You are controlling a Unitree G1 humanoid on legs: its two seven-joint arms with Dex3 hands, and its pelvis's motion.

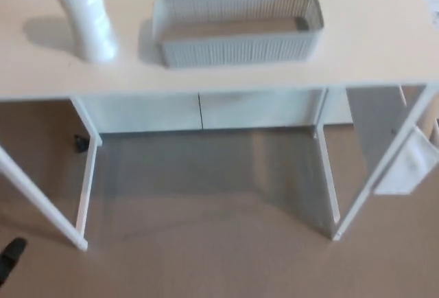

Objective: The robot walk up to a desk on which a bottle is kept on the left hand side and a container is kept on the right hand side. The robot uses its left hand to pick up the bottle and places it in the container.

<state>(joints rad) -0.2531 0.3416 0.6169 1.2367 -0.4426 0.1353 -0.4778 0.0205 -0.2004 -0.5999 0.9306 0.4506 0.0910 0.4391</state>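
A white bottle (84, 15) stands upright on the left of the pale desk top (357, 37), its top cut off by the picture's upper edge. To its right, a little apart, sits a grey slotted container (236, 27), oblong and with nothing in it. Only a small black tip of my left hand (12, 255) shows at the lower left edge, low above the floor and well short of the desk. My right hand does not show.
The desk stands on thin white legs (84, 198), with white cabinets (206, 109) behind it. A white cloth or bag (408, 164) hangs at the desk's right end. Brown floor (206, 257) lies between me and the desk.
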